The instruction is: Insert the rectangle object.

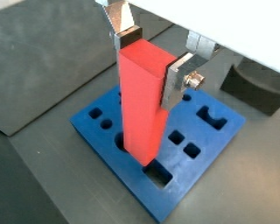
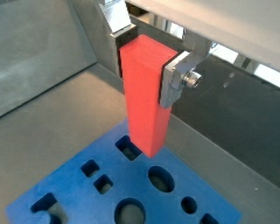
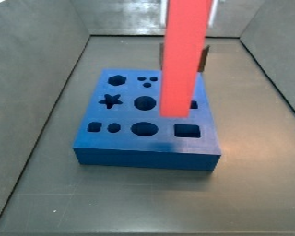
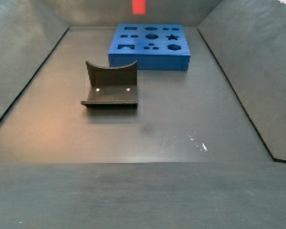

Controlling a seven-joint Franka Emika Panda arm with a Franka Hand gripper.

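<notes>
Tabletop (image 4: 146,170) — dark, walled floor; carries all the rest.

Blue holed block (image 3: 147,129) — lies flat at the far end in a side view (image 4: 153,45). Star, round and square holes across its top; the rectangular slot (image 3: 187,131) sits near one corner and reads as my target.

Fixture (image 4: 110,85) — dark L-shaped bracket on its base plate, well apart from the block, out of my path.

Rectangle object (image 1: 145,101) — red-pink bar, upright, hanging above the block with its lower end well above the top face; also seen in a wrist view (image 2: 146,96). The end does not yet touch the block. In one wrist view the end appears right beside the slot (image 1: 161,173), not yet in it.

Pincer (image 1: 154,63) — mine, clamped on the upper end of the bar, silver fingers (image 2: 178,77) flat on opposite faces.

Handling note — I judge the step to be alignment before descent: keep the bar plumb, square its faces to the slot edges, centre over the opening, then lower slowly. A tilt or small offset would likely catch the rim, so hold the grip firm until the bar seats.
</notes>
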